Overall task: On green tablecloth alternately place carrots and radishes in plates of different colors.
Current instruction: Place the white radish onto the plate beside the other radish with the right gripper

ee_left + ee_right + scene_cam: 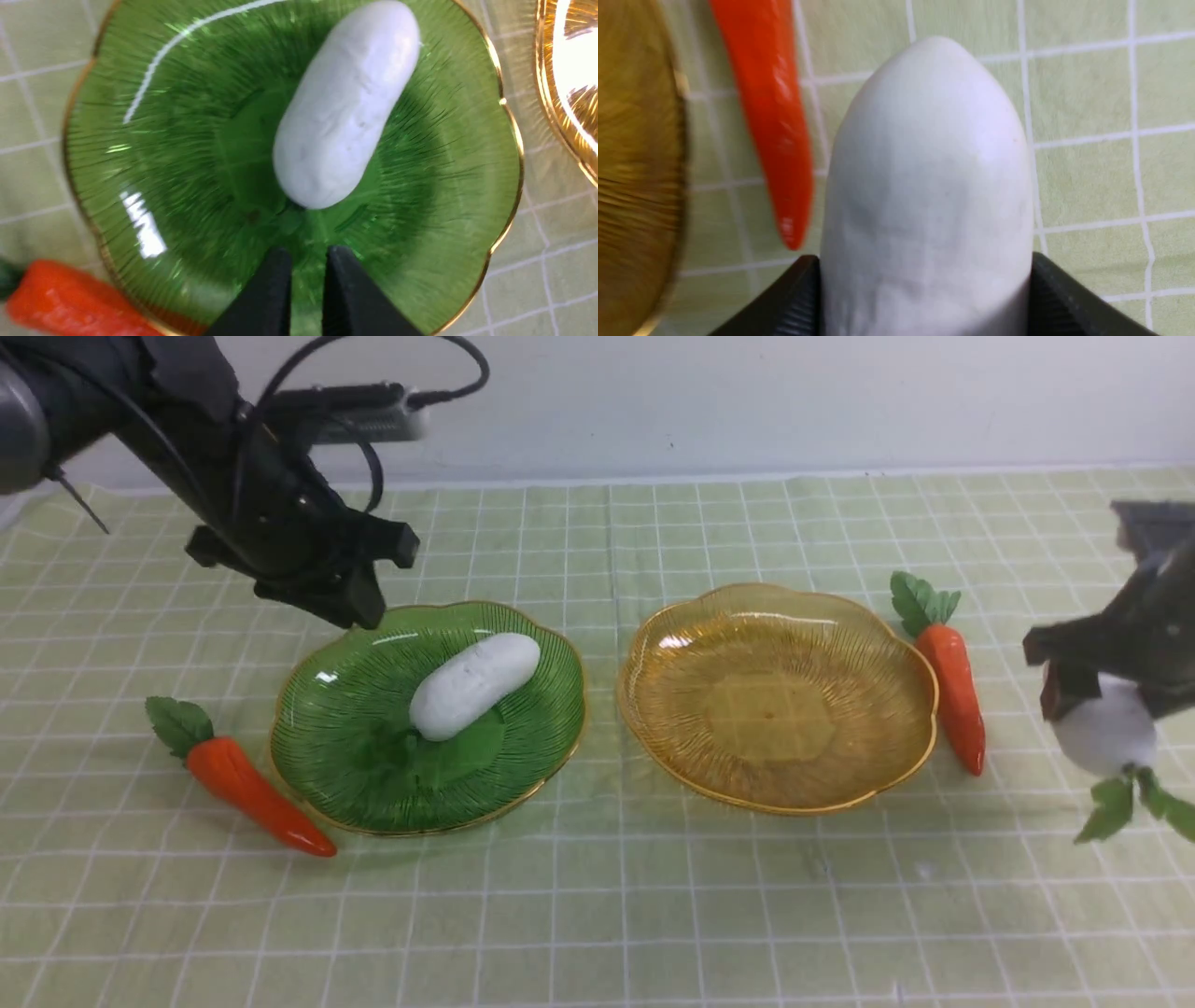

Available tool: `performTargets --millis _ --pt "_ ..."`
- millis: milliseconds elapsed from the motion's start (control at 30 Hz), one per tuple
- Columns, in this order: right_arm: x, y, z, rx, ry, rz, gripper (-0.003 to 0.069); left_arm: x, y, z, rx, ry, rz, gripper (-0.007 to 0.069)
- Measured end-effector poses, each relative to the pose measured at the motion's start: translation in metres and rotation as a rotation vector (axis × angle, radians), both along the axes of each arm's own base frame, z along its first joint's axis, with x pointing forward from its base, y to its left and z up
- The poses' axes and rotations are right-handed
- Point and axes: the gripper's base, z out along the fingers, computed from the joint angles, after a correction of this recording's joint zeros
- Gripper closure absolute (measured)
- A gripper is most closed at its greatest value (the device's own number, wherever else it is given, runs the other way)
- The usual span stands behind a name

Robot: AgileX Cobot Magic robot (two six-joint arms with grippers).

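Green tablecloth (597,915) covers worktop. Green plate (327,756) holds one white radish (474,686). L tool (362,609) hangs over its far-left rim, nearly closed, empty. Amber plate (775,709) has a carrot (957,686) at its R rim. R tool (1111,695) clamps 2nd radish (1106,737) further right, off the cloth, arm blurred and partly cut off. Other carrot (252,789) lies just beside green plate's L rim.

left arm (261,495): matte black, angular | grey rounded joint (19,429) | looped black cables (485,371) | grey camera block (364,415) | left fingers (261,298): black tapered wedges | right fingers (1064,298): black, ridged inner faces
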Motion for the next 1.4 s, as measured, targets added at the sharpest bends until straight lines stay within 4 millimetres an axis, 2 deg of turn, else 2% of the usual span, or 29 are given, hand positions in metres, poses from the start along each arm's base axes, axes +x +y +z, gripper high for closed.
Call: performTargets --millis 67,100,133,200,300,367,400,433,467,533,567,600,633,700,1000,1133,1167,1267,1400 --pt "-0.007 0.019 0.03 0.088 -0.102 0.022 0.0184 -0.014 0.013 0.022 0.008 -0.034 0.045 0.0612" --pt "-0.008 0.025 0.036 0.104 -0.128 0.041 0.0184 -0.015 0.014 0.024 0.007 -0.039 0.051 0.0615" --pt "-0.01 0.049 0.05 0.185 -0.198 0.103 0.0184 -0.027 0.025 0.038 0.001 -0.072 0.089 0.0625" --pt "-0.011 0.085 0.059 0.271 -0.269 0.211 0.0184 -0.04 0.039 0.047 -0.007 -0.099 0.133 0.0631" --pt "-0.012 0.148 0.056 0.389 -0.295 0.377 0.0184 -0.057 0.059 0.043 -0.036 -0.102 0.209 0.0632" --pt "-0.007 0.194 0.046 0.453 -0.29 0.473 0.0184 -0.066 0.072 0.027 -0.062 -0.07 0.266 0.0632" --pt "-0.007 0.197 0.043 0.456 -0.282 0.478 0.0184 -0.068 0.074 0.023 -0.067 -0.059 0.274 0.0632" --pt "-0.003 0.21 0.039 0.471 -0.279 0.498 0.0184 -0.07 0.076 0.017 -0.075 -0.044 0.286 0.0632" --pt "0.004 0.227 0.026 0.489 -0.257 0.511 0.0184 -0.076 0.082 -0.001 -0.094 0.0 0.307 0.0632" --pt "0.017 0.25 0.007 0.523 -0.219 0.499 0.0184 -0.082 0.084 -0.018 -0.113 0.046 0.306 0.0632" --pt "0.018 0.252 0.005 0.531 -0.213 0.489 0.0184 -0.082 0.084 -0.018 -0.113 0.045 0.306 0.0632" --pt "0.03 0.261 -0.008 0.565 -0.188 0.446 0.0184 -0.084 0.082 -0.026 -0.128 0.066 0.293 0.0632" --pt "0.032 0.263 -0.013 0.569 -0.175 0.435 0.0184 -0.084 0.082 -0.027 -0.13 0.066 0.292 0.0632" --pt "0.049 0.273 -0.035 0.607 -0.13 0.379 0.0184 -0.086 0.079 -0.031 -0.159 0.075 0.271 0.0632" --pt "0.065 0.291 -0.066 0.723 -0.03 0.264 0.0172 -0.085 0.078 -0.029 -0.171 0.047 0.27 0.0632" --pt "0.064 0.293 -0.07 0.746 -0.001 0.241 0.0121 -0.085 0.078 -0.029 -0.171 0.045 0.27 0.0632" --pt "0.063 0.294 -0.069 0.76 0.016 0.242 0.0083 -0.085 0.078 -0.029 -0.17 0.046 0.27 0.0632" --pt "0.062 0.294 -0.069 0.761 0.027 0.252 0.0062 -0.085 0.078 -0.029 -0.166 0.046 0.269 0.0628" --pt "0.064 0.28 -0.052 0.75 0.016 0.328 0.006 -0.085 0.081 -0.029 -0.138 0.042 0.264 0.0553"
